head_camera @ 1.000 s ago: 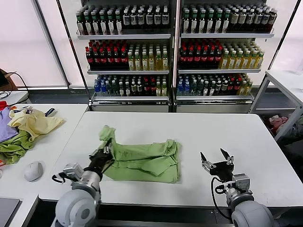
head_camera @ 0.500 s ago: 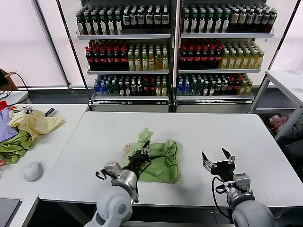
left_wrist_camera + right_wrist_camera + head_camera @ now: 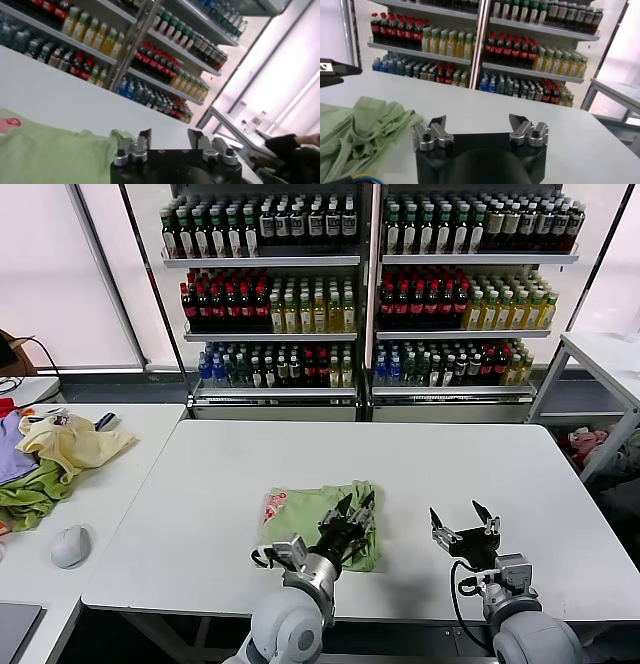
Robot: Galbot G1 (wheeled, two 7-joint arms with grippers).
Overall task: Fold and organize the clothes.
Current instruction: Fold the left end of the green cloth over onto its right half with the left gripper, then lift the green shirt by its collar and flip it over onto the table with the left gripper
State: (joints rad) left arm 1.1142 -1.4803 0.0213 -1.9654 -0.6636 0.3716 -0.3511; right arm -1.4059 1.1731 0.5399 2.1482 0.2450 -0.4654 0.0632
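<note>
The light green shirt point(image 3: 300, 516) lies folded into a compact rectangle near the front of the white table point(image 3: 450, 454), with its red-and-white print point(image 3: 272, 506) showing at its left edge. My left gripper point(image 3: 357, 504) hovers over the shirt's right part, open, with nothing between its fingers. In the left wrist view the shirt point(image 3: 50, 155) spreads to one side of the left gripper point(image 3: 170, 134). My right gripper point(image 3: 456, 512) waits open over bare table just right of the shirt. The right wrist view shows the right gripper point(image 3: 477, 119) empty and the shirt's crumpled edge point(image 3: 365, 130) beside it.
A side table point(image 3: 120, 484) at the left carries a pile of pale yellow point(image 3: 70, 444), darker green point(image 3: 30, 499) and purple point(image 3: 8, 456) garments and a white mouse-like object point(image 3: 70, 546). Bottle shelves point(image 3: 370, 284) stand behind. Another table point(image 3: 610, 354) is at the far right.
My left gripper carried the shirt's left side across to the right, folding the shirt over, then opened and let go of the cloth. The right gripper stayed in place.
</note>
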